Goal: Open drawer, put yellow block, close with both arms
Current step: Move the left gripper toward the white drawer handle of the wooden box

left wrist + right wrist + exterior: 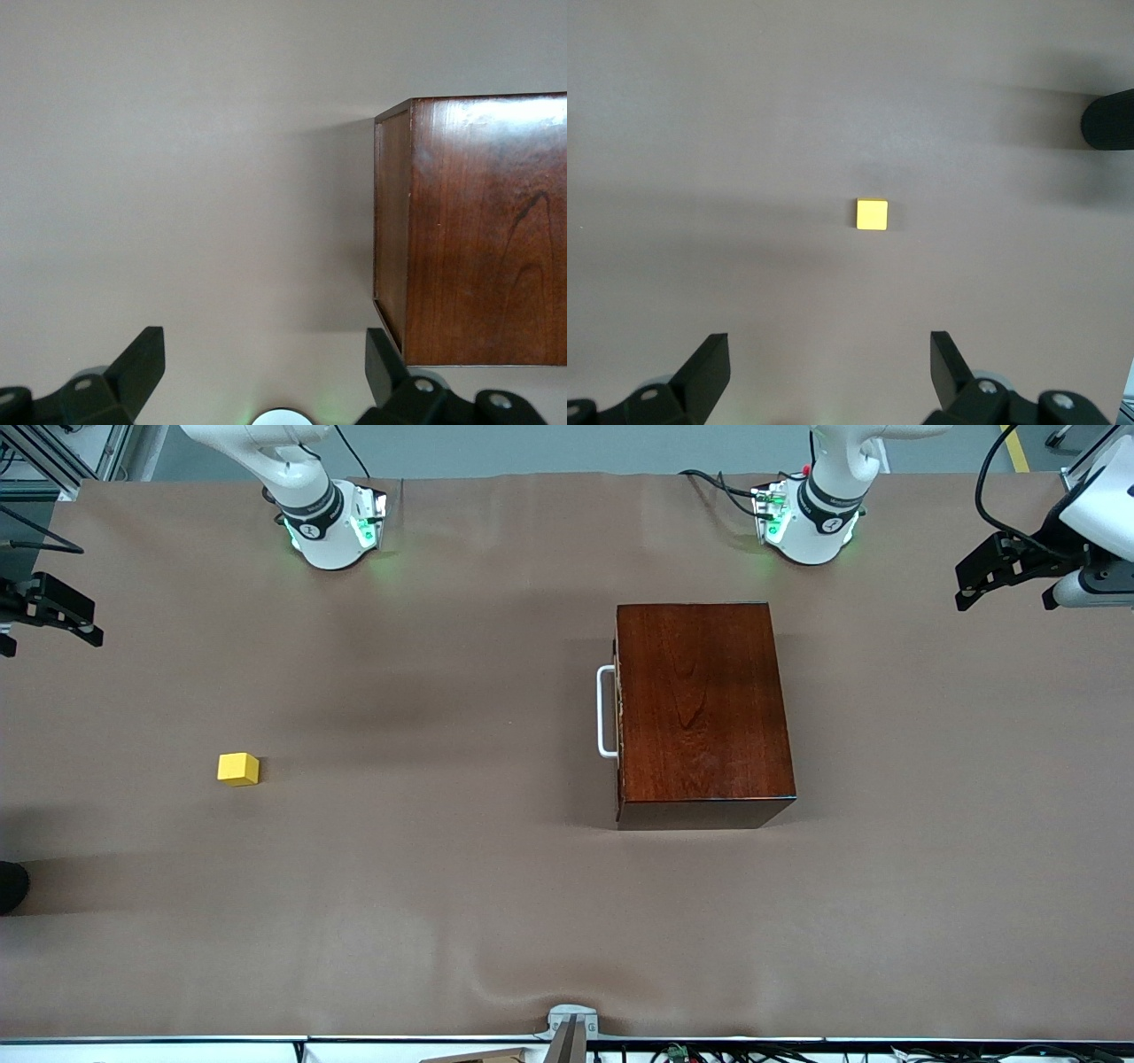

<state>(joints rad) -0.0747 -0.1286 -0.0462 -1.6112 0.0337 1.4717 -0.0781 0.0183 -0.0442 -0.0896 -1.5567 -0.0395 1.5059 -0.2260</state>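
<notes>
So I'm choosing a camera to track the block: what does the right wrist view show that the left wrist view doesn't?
Only the right wrist view shows the yellow block, lying alone on the brown table cover, with the open right gripper above it. Only the left wrist view shows the dark wooden box, under the open left gripper. Both show bare cover and open fingers holding nothing.

The drawer [617, 710] sat shut in its reddish-brown box [700, 708], white handle [606, 711] facing the right arm's end. The yellow block [238, 769] lay well apart on the bench.
</notes>
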